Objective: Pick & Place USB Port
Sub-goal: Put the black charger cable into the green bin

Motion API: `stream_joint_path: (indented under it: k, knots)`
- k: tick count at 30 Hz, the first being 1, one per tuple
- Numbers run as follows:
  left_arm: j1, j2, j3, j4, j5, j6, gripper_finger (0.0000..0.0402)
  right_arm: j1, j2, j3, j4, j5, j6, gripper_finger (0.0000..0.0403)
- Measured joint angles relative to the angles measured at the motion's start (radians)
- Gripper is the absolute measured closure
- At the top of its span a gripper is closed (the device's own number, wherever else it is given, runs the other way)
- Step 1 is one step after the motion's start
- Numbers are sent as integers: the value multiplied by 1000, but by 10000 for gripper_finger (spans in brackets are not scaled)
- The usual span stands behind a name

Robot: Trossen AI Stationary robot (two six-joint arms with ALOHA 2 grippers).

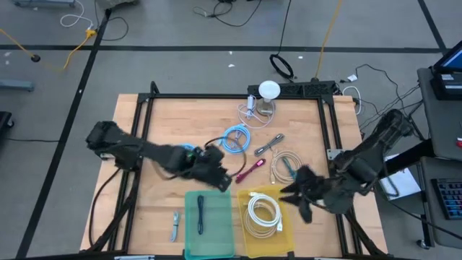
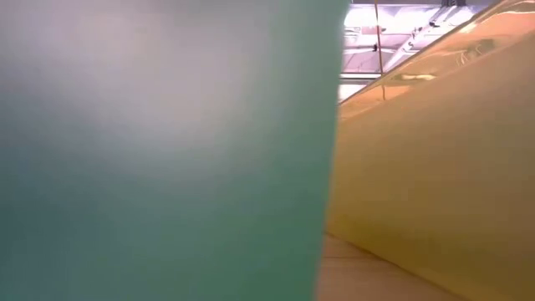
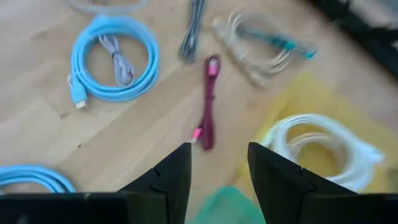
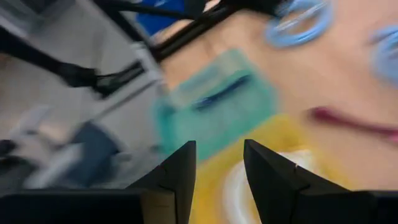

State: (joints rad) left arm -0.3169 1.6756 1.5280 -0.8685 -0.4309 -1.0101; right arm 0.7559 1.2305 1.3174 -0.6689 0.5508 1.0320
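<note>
Several USB cables lie on the wooden table: a magenta one (image 1: 250, 170) (image 3: 208, 102), a light-blue coil (image 1: 237, 139) (image 3: 112, 59), a grey one (image 1: 268, 144) and a beige-and-teal bundle (image 1: 285, 166). A green tray (image 1: 209, 220) at the near edge holds a black cable (image 1: 200, 214). The yellow tray (image 1: 263, 213) beside it holds a white coil (image 1: 264, 211) (image 3: 317, 146). My left gripper (image 1: 224, 179) (image 3: 219, 149) hangs open above the green tray's far end, near the magenta cable's near end. My right gripper (image 1: 292, 196) (image 4: 219, 146) is open, raised over the yellow tray's right side.
A white lamp-like thing (image 1: 268, 90) with a cable stands at the far edge. A small loose connector (image 1: 175, 225) lies left of the green tray. A black frame (image 1: 144, 123) borders the table. The tray walls (image 2: 167, 150) fill the low view.
</note>
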Motion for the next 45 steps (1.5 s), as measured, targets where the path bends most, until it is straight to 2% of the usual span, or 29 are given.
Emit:
stream_joint_path:
  k: [3,5,8,10,13,16,21,25,32,37,42,45]
  knots:
    - [71,39,0,9,105,58,241,-5,-37,0,-184,121,-46,273]
    - [93,51,-1,10,112,87,241,-52,-43,0,-294,139,-101,273]
    - [121,54,-1,63,94,147,241,-166,-28,-3,-419,69,-173,273]
    - [153,54,-1,111,127,201,241,-252,-14,-13,-442,9,-245,273]
    - [205,54,-1,169,199,262,241,-384,0,-56,-421,-41,-400,273]
    - [236,48,-1,191,258,310,241,-528,10,-133,-318,-107,-581,273]
    - [242,39,-1,179,314,363,240,-758,43,-297,-98,-400,-774,273]
    - [222,36,-1,183,333,362,241,-858,99,-382,-36,-503,-908,273]
    - [183,36,-1,184,335,319,241,-908,211,-396,70,-500,-1188,273]
    - [162,36,-1,177,300,285,241,-908,301,-396,84,-492,-1319,272]
    - [143,36,-1,173,271,268,241,-900,335,-392,128,-343,-1369,272]
    - [139,36,-1,159,268,267,241,-898,326,-392,154,-290,-1386,272]
